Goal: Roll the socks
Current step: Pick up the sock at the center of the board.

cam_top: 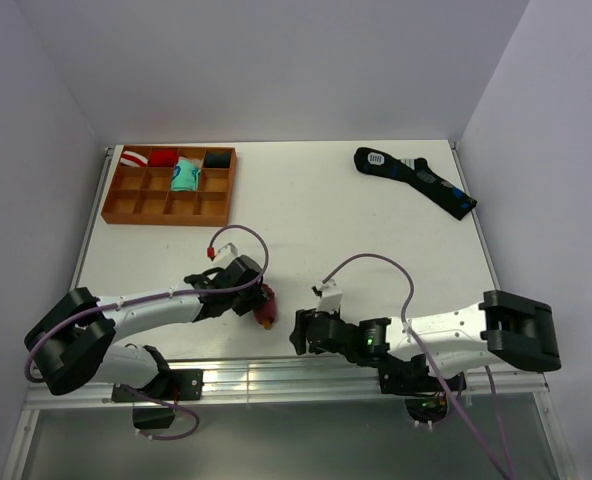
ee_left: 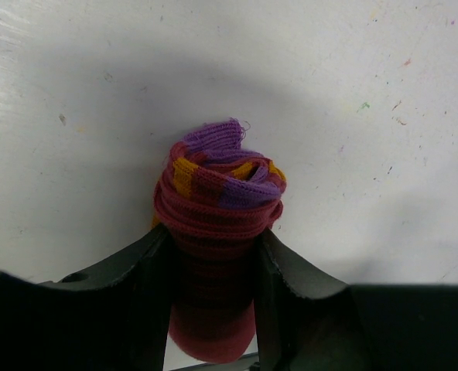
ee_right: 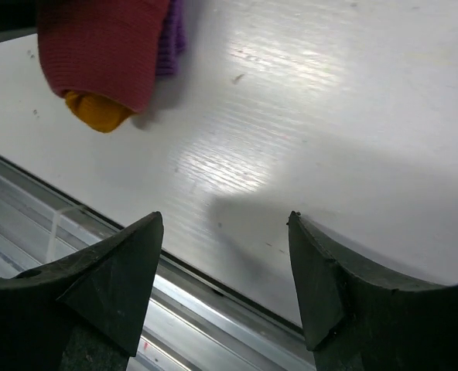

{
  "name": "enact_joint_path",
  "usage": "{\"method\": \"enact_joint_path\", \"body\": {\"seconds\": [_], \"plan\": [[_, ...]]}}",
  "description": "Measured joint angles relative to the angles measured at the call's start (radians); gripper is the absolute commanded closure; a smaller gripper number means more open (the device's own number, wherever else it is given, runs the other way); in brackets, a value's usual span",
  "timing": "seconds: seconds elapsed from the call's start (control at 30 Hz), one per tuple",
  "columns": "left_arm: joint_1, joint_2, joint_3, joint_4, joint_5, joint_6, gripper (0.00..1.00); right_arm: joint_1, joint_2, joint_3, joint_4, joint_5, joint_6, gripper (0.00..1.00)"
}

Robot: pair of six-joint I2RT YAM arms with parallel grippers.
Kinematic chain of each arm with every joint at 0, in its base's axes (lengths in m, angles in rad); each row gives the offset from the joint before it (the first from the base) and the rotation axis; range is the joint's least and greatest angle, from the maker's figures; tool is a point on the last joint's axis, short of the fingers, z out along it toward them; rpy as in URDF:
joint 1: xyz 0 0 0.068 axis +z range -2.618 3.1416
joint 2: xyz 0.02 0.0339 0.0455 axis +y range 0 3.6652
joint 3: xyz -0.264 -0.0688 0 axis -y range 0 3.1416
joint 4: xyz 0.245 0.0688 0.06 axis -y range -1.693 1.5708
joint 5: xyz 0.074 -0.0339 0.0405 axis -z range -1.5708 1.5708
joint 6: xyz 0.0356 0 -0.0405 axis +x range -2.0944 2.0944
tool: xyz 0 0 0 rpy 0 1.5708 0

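Note:
The socks (cam_top: 267,306) are a tight maroon roll with a purple cuff and orange patches, near the table's front edge. In the left wrist view the roll (ee_left: 217,201) stands between the two black fingers, and my left gripper (ee_left: 213,239) is shut on its lower part. From above, the left gripper (cam_top: 255,297) reaches in from the left. My right gripper (cam_top: 298,333) is just right of the roll, apart from it. Its own view shows the right gripper (ee_right: 225,224) open with nothing between the fingers, and the socks (ee_right: 105,54) at the upper left.
A wooden compartment tray (cam_top: 116,200) sits at the back left with small rolled bundles (cam_top: 184,175) in its top row. A long black sock (cam_top: 416,180) lies at the back right. An aluminium rail (ee_right: 175,309) runs along the table's near edge, right below the right gripper.

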State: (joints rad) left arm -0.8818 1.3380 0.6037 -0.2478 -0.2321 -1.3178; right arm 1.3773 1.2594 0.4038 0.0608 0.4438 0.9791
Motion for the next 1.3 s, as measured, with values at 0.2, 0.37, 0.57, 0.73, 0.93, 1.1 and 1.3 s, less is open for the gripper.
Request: {"method": "enact_joint_path", "body": {"seconds": [0.2, 0.37, 0.57, 0.73, 0.93, 1.1, 1.3], "plan": [[0.008, -0.009, -0.009, 0.012, 0.013, 0.025, 1.00, -0.034, -0.180, -0.001, -0.177, 0.009, 0.002, 0.27], [0.031, -0.025, -0.015, 0.014, 0.035, 0.054, 1.00, -0.074, -0.283, 0.006, -0.261, 0.012, -0.003, 0.26], [0.052, -0.047, -0.015, -0.013, 0.037, 0.095, 1.00, -0.089, -0.312, 0.024, -0.333, 0.011, -0.022, 0.26], [0.071, -0.078, -0.014, -0.052, 0.037, 0.128, 1.00, -0.110, -0.356, 0.024, -0.362, 0.009, -0.044, 0.26], [0.100, -0.112, 0.027, -0.123, 0.030, 0.159, 1.00, -0.133, -0.386, 0.030, -0.388, 0.002, -0.069, 0.26], [0.154, -0.143, 0.093, -0.169, 0.025, 0.202, 1.00, -0.146, -0.401, 0.030, -0.397, -0.010, -0.089, 0.26], [0.259, -0.146, 0.214, -0.224, 0.031, 0.290, 1.00, -0.164, -0.423, 0.042, -0.417, -0.023, -0.121, 0.26]]}}
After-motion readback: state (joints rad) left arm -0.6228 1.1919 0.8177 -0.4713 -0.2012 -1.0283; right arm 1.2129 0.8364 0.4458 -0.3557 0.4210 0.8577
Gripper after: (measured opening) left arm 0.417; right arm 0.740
